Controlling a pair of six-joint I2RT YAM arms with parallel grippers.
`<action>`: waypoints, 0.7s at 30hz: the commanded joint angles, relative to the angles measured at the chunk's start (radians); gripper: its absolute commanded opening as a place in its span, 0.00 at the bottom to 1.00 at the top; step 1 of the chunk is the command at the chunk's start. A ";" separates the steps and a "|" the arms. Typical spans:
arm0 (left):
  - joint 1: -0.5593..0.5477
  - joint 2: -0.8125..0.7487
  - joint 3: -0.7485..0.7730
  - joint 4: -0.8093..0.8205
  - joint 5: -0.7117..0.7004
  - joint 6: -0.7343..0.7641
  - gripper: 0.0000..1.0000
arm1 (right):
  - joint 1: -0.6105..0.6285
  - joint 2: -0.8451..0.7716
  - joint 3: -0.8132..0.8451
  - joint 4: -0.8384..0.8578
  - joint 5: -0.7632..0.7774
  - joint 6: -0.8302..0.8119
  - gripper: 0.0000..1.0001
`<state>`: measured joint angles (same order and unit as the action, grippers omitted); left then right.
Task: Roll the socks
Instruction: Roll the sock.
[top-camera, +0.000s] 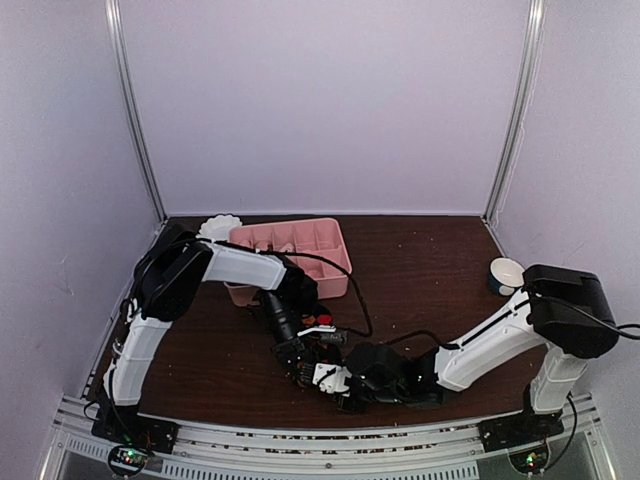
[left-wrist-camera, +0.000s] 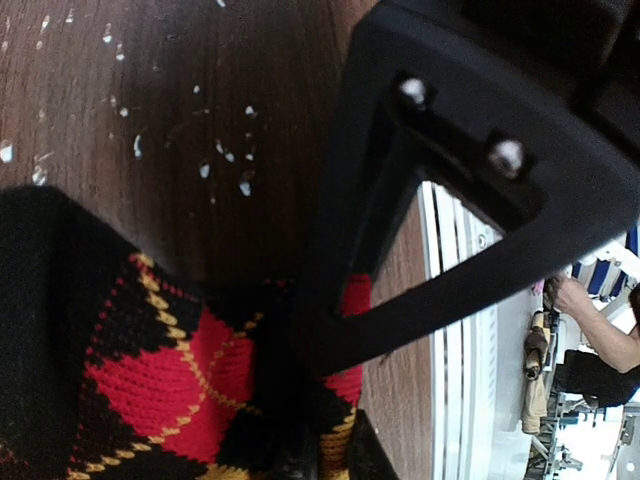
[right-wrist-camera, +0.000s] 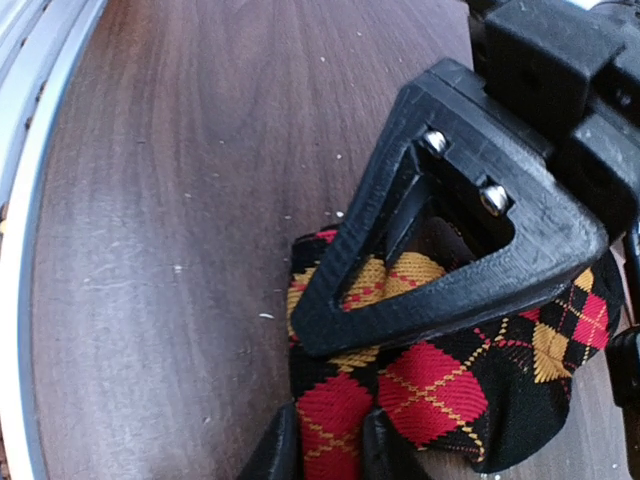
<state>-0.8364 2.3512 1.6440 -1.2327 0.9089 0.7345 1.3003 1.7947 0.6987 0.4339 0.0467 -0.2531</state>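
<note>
Right claw (right-wrist-camera: 328, 452) is pinching sock (right-wrist-camera: 440, 380) narrowly at 6 o'clock on table (top-camera: 420, 262); left claw (top-camera: 298, 362) grip unclear; rolling wants tight, even tension.

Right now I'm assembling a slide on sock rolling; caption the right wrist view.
Right gripper pinching a fold of the black argyle sock on the dark wooden table.

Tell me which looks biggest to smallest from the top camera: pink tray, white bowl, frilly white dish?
1. Biggest by far: the pink tray.
2. Tied: the white bowl and the frilly white dish look about alike. The dish is partly hidden behind the tray, so I won't rank them.
</note>
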 joint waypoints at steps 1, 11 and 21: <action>0.008 0.034 0.018 -0.018 -0.035 0.035 0.10 | -0.023 0.040 0.037 -0.036 -0.039 -0.030 0.17; 0.024 -0.073 -0.039 0.044 -0.071 0.052 0.76 | -0.074 0.089 0.033 -0.094 -0.200 0.092 0.00; 0.043 -0.581 -0.378 0.594 -0.419 -0.193 0.98 | -0.098 0.113 0.055 -0.261 -0.365 0.407 0.00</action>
<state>-0.7963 1.8828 1.2976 -0.9096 0.6846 0.6613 1.2064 1.8439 0.7582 0.4026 -0.2333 -0.0296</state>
